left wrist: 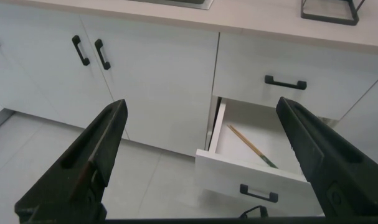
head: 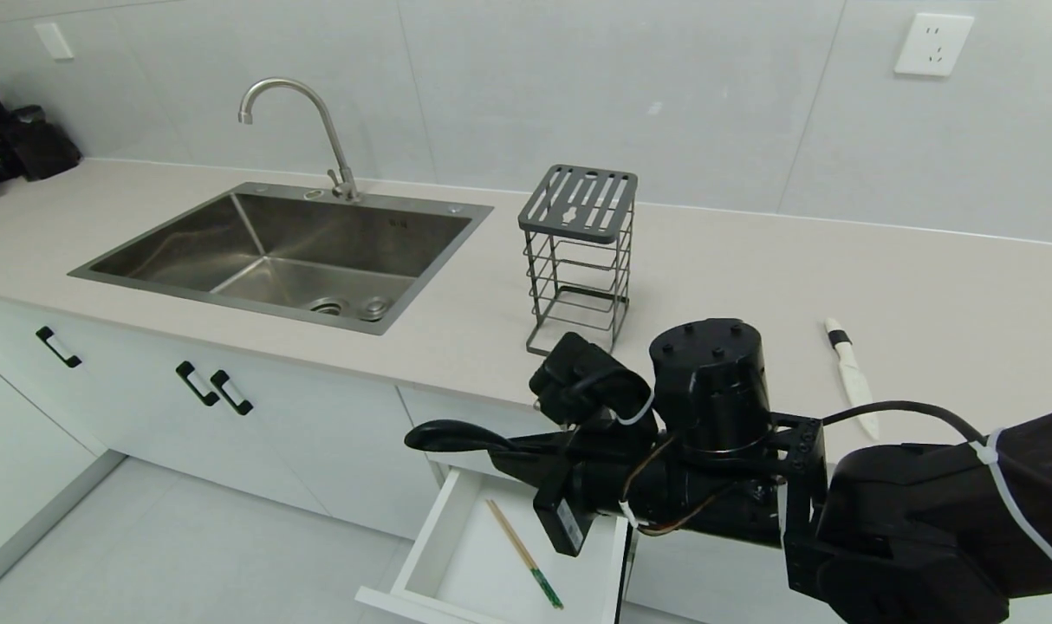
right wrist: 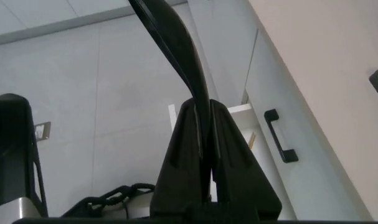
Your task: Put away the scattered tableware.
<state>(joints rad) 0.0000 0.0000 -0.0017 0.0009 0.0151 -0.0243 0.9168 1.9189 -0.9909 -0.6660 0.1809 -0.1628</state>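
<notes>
My right gripper (head: 533, 452) is shut on the handle of a black spoon-like utensil (head: 457, 436) and holds it level above the open white drawer (head: 422, 542) under the counter. In the right wrist view the black utensil (right wrist: 176, 46) sticks out from between the closed fingers (right wrist: 182, 134). A pair of chopsticks (head: 523, 552) lies inside the drawer. A white knife (head: 851, 374) rests on the counter to the right. My left gripper (left wrist: 200, 107) hangs open and empty some way in front of the cabinets, facing the drawer (left wrist: 257, 180) and the chopsticks (left wrist: 251, 146).
A dark wire utensil rack (head: 578, 260) stands on the counter behind the drawer. The steel sink (head: 283, 251) with its tap (head: 318, 121) lies to the left. Closed cabinet doors with black handles (head: 214, 387) run under the counter.
</notes>
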